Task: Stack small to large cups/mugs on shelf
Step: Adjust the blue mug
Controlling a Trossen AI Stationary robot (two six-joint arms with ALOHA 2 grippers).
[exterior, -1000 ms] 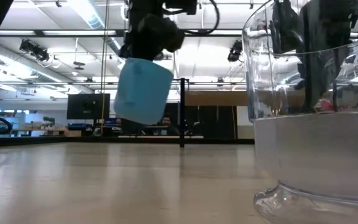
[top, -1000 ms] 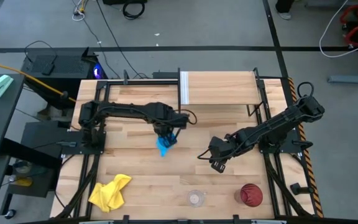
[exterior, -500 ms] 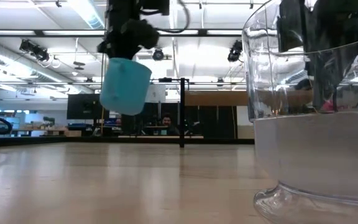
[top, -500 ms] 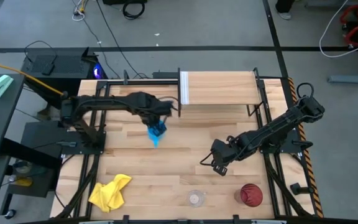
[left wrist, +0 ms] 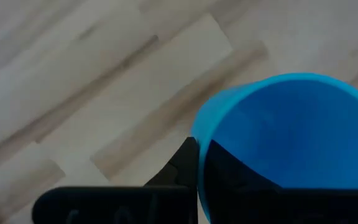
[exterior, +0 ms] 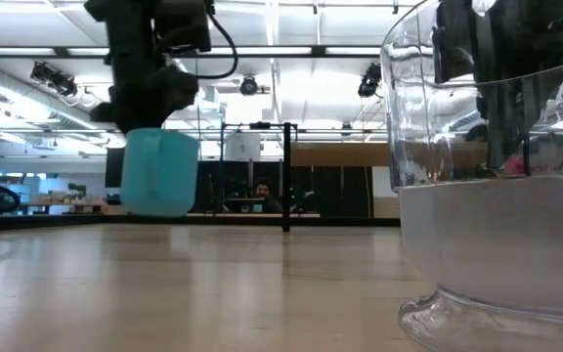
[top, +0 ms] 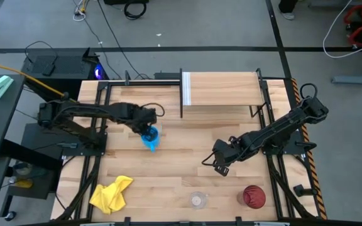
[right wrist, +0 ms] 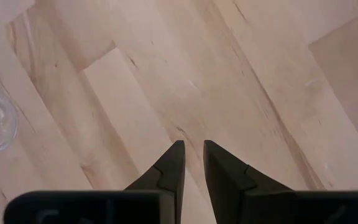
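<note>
The blue mug (top: 150, 140) hangs from my left gripper (top: 148, 130), left of the table's middle. In the low view the mug (exterior: 159, 174) stands upright just above the wood. The clear cup (top: 198, 199) stands on its base at the near edge and fills the low view's right side (exterior: 497, 215). Right of it stands the dark red tumbler (top: 254, 196). The shelf (top: 222, 89) lies at the far edge. My right gripper (top: 217, 166) hovers right of centre, its fingers (right wrist: 174, 163) a narrow gap apart with nothing between them. My left gripper holds the mug by its rim wall (left wrist: 197, 127), one finger (left wrist: 180, 167) outside the wall and the other inside the mug. The fingers come from above, pointing steeply down. The mug hangs upright below them, mouth up; whether its base touches the table I cannot tell.
A crumpled yellow cloth (top: 110, 193) lies at the near left corner. Thin black uprights (top: 181, 94) stand at the shelf's ends. Bare wooden planks (top: 181, 166) stretch between the two grippers.
My left gripper has carried the blue mug toward the table's left edge and lower, rolling at the wrist. The mug, tilted a second ago, now hangs upright close above the wood. My right gripper has kept still.
</note>
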